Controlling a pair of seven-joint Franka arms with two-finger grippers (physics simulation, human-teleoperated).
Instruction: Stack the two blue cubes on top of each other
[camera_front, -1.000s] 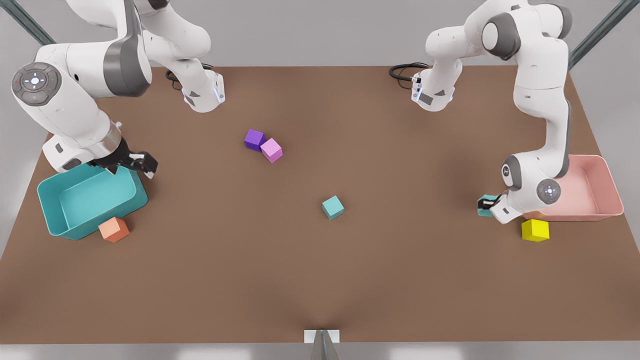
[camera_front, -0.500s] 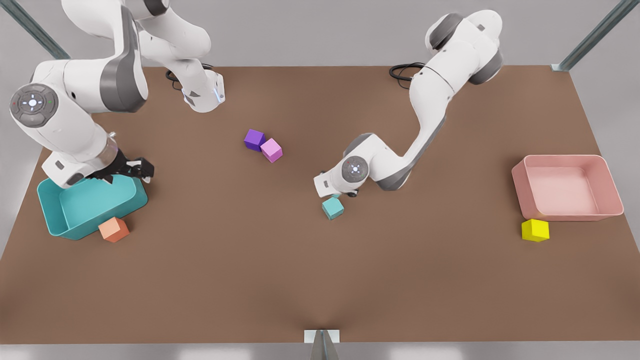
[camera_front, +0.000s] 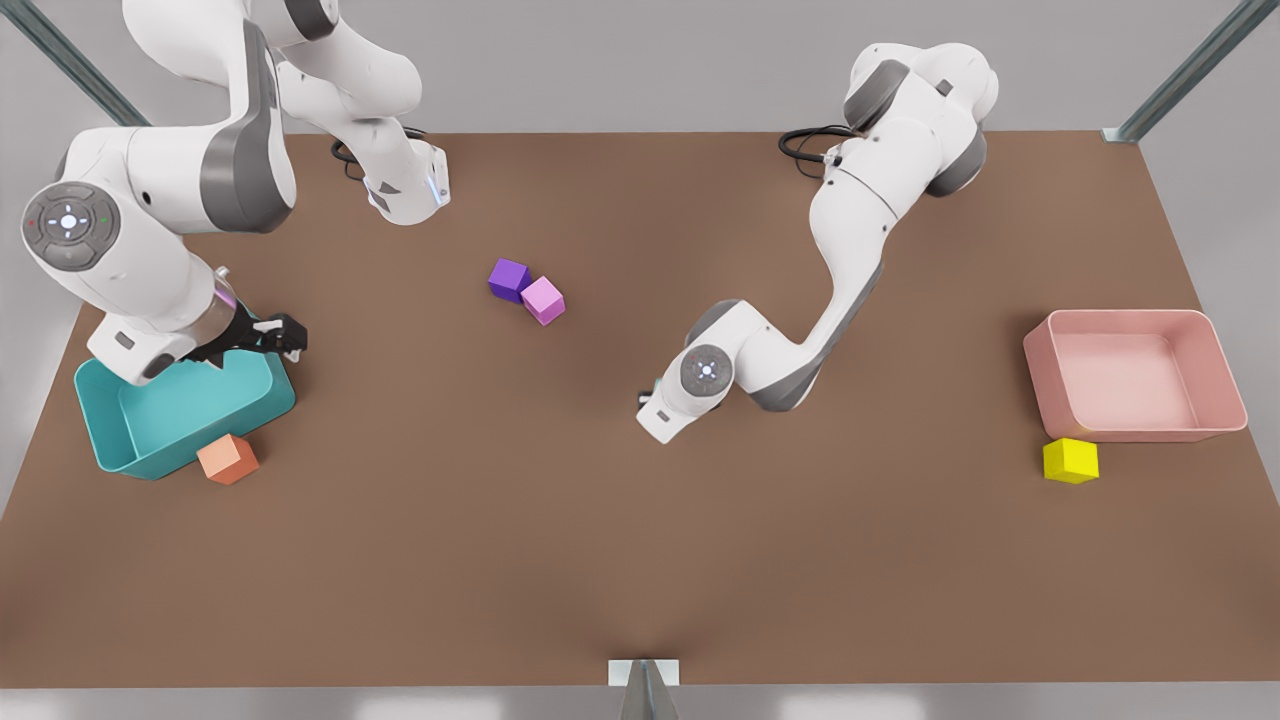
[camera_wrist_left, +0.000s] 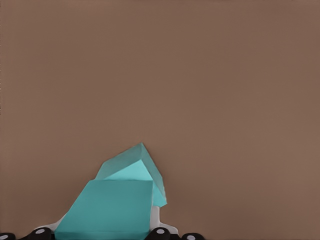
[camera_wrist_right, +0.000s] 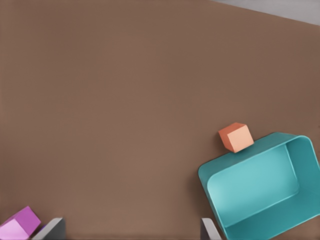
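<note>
Front view: I see my right gripper (camera_front: 278, 336) hovering by the smooth teal bin's (camera_front: 110, 440) rounded rim.

Left wrist view: my left gripper (camera_wrist_left: 106, 231) pinches a matte, sharp-edged blue cube (camera_wrist_left: 110, 210); the other blue cube (camera_wrist_left: 137, 162) sits just behind it, mid-table.

Right wrist view: the right gripper's fingers (camera_wrist_right: 50, 230) are spread wide.

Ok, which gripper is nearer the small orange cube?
The right. The right gripper hovers over the teal rectangular bin, close to the small orange cube; the left gripper is mid-table, holding a small teal cube.
</note>
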